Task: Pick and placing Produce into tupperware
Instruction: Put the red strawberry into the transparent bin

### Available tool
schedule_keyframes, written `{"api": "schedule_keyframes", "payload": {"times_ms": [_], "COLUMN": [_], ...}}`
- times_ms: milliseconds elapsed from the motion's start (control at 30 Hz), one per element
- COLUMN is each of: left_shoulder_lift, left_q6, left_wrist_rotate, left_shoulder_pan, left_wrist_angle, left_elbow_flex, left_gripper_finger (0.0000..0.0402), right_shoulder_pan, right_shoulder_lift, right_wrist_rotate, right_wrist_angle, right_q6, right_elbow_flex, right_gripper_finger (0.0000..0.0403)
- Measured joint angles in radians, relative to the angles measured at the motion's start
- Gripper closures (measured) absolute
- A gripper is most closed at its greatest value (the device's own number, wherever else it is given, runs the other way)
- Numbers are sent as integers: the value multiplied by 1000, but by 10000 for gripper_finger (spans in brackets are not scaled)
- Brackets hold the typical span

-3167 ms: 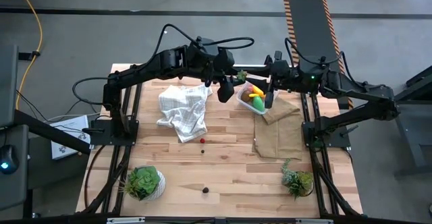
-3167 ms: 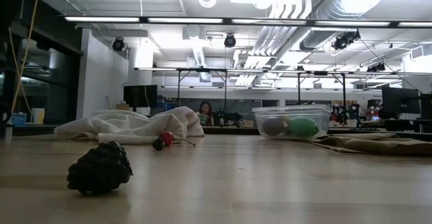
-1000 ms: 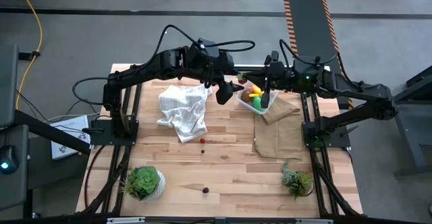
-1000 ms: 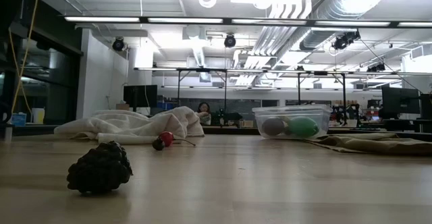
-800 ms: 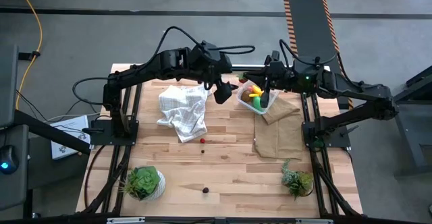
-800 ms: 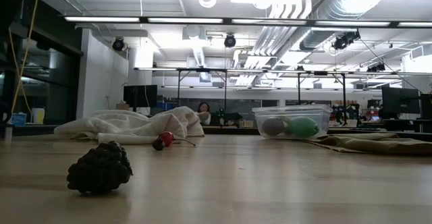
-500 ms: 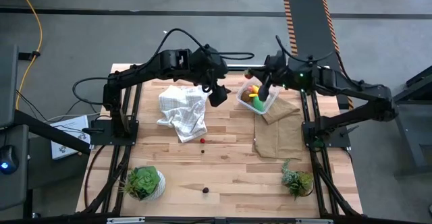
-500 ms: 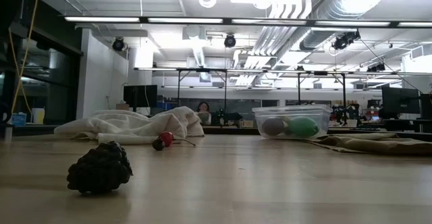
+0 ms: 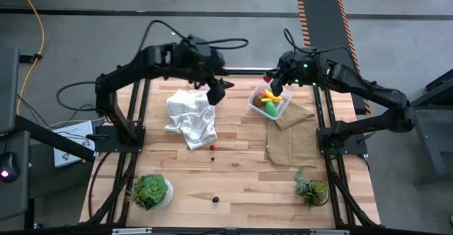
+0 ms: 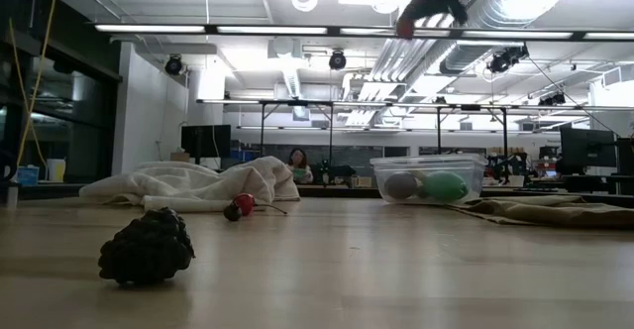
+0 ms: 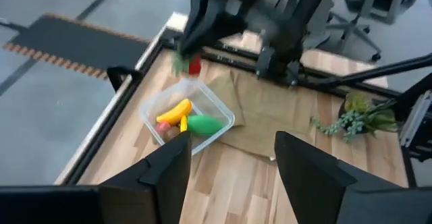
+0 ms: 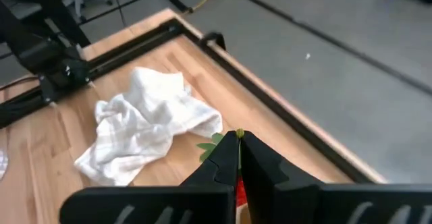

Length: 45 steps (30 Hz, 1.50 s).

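1. Your right gripper (image 9: pixel 270 80) hangs in the air just beside the tupperware's (image 9: pixel 282 111) far edge. Its fingers (image 12: pixel 253 158) are pressed tight together on a small red piece with a green leafy top (image 11: pixel 194 66), which the left wrist view shows above the container's far corner.
2. Your left gripper (image 9: pixel 219 91) is raised over the far part of the table (image 9: pixel 241 171), just beside the white checked cloth (image 9: pixel 191 118) and well apart from the container. Its fingers (image 11: pixel 307 170) stand parted with nothing between them.
3. The tupperware sits near the table's far right side, its near edge touching the brown cloth (image 9: pixel 294 139). Inside lie the yellow banana (image 11: pixel 174 110), a small orange-yellow piece (image 11: pixel 183 122), the green oval (image 11: pixel 204 123) and a brown ball (image 10: pixel 400 184).
4. Loose produce lies on the bare wood: a red berry (image 9: pixel 211 148) and a dark one (image 9: pixel 213 158) near the middle, and a dark berry (image 9: pixel 215 199) close to the front edge.
5. Two potted plants stand at the front corners, one left (image 9: pixel 150 191), one right (image 9: pixel 312 187).
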Motion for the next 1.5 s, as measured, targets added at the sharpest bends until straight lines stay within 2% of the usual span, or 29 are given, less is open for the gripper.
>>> {"api": "schedule_keyframes", "payload": {"times_ms": [233, 467, 633, 967, 1100, 1300, 1500], "left_shoulder_lift": [-73, -146, -237, -526, -608, -651, -651], "left_q6": [27, 33, 22, -103, -173, -218, -217], "left_wrist_rotate": [-13, -52, -58, -72, -53, -44, -41], "left_shoulder_pan": [-2, -2, -2, -2, -2, -2, -2], "left_wrist_angle": [-82, -148, -102, 198, 299, 336, 337], "left_elbow_flex": [0, -73, -226, -741, -900, -995, -999], "left_gripper_finger": [218, 233, 244, 259, 259, 261, 261], "right_shoulder_pan": [-31, -33, -38, -103, -131, -157, -154], "right_shoulder_lift": [-7, -10, -10, -10, -8, 1, -2], "right_wrist_rotate": [-46, -61, -60, -47, -45, -45, -90], "right_wrist_angle": [131, 167, 155, 53, 43, 7, 67], "right_q6": [84, 130, 132, 97, 76, 62, 136], "right_elbow_flex": [-193, -271, -281, -281, -281, -284, -410], "right_gripper_finger": [403, 403, 403, 403, 403, 403, 403]}}
